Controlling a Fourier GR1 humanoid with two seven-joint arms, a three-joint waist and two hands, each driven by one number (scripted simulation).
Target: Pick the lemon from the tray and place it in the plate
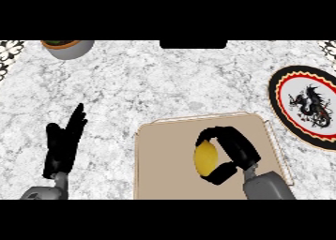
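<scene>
A yellow lemon (205,158) lies on the beige tray (167,154) at the lower middle of the head view. My right hand (236,147) is over the tray, its fingers and thumb curled round the lemon from the right side, hiding part of it. At the right edge of the counter lies the plate (287,110), white with a black dragon drawing and a red and black rim; nothing lies on it. Over the counter at the lower left my left hand (63,143) rests open, fingers pointing up, well apart from the tray.
A grey pot with a brown rim (68,48) stands at the back left of the marbled counter (164,79). Patterned tiles (4,58) show at the far left and right corners. A dark block (193,44) sits at the back edge.
</scene>
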